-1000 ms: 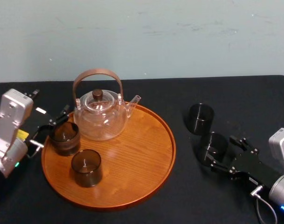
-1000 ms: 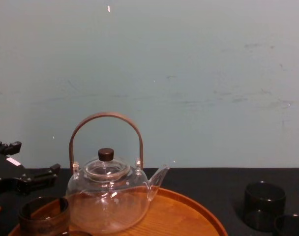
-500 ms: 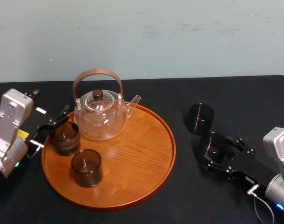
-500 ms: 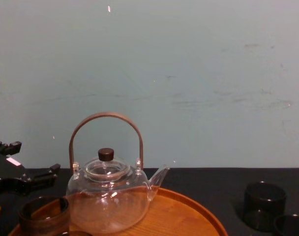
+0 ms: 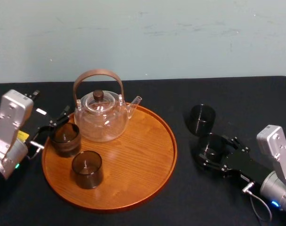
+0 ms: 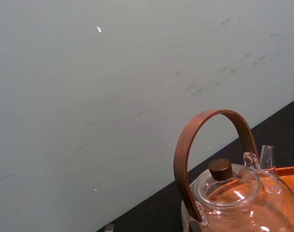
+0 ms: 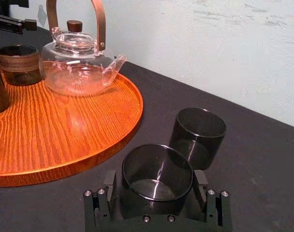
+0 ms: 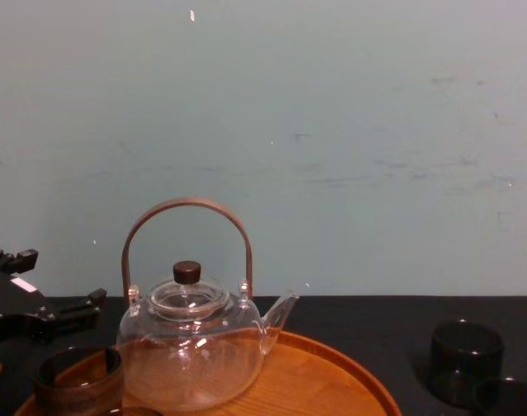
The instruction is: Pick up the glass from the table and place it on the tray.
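Right hand (image 5: 214, 151) spread wide, fingers flanking the near smoky glass (image 7: 156, 171), not visibly pressing it; glass upright on the tabletop (image 5: 256, 103), right of the tray (image 5: 152, 183), just beside a second glass (image 5: 202, 118); left hand (image 5: 52, 128) splayed at tray's left rim.

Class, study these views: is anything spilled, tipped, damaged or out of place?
Nothing stands out. The teapot, left glass and front glass stand upright on the tray; the far glass and near glass stand upright on the table. The right hand is at the near glass, the left hand by the left glass.
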`<state>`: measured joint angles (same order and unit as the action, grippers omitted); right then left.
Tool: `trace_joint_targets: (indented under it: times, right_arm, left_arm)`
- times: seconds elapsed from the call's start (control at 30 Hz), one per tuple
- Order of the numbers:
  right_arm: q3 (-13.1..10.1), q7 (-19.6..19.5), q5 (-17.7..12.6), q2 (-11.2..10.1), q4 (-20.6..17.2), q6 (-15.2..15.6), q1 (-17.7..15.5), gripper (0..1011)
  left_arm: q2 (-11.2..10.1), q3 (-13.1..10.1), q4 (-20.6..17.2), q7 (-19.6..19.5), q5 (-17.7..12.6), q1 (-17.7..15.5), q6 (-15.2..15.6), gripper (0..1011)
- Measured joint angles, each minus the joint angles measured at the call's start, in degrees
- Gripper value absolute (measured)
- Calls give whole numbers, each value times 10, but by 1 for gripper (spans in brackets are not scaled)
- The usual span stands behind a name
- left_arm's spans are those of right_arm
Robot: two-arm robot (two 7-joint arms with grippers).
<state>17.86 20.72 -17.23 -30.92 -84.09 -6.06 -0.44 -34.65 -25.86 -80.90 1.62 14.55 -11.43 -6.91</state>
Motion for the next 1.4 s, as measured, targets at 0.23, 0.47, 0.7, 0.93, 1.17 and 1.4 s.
trace_joint_targets:
  times: [0.23,0.47,0.7,0.93,1.17,1.4]
  right_arm:
    - [1,3,4,4,4,-1,4,1002]
    - [1,2,3,2,2,-2,3,1002]
    - [1,1,2,2,2,-2,2,1003]
    - [1,1,1,1,1,-2,2,978]
    - [1,1,1,1,1,-2,1,894]
    - [1,0,1,1,1,-2,1,892]
  left_arm:
    - [0,0,0,0,0,0,0,1001]
    - [0,0,0,0,0,0,0,1001]
    - [0,0,0,0,0,0,0,1001]
    - [0,0,0,0,0,0,0,1001]
    - [0,0,0,0,0,0,0,1001]
    - [0,0,0,0,0,0,0,1001]
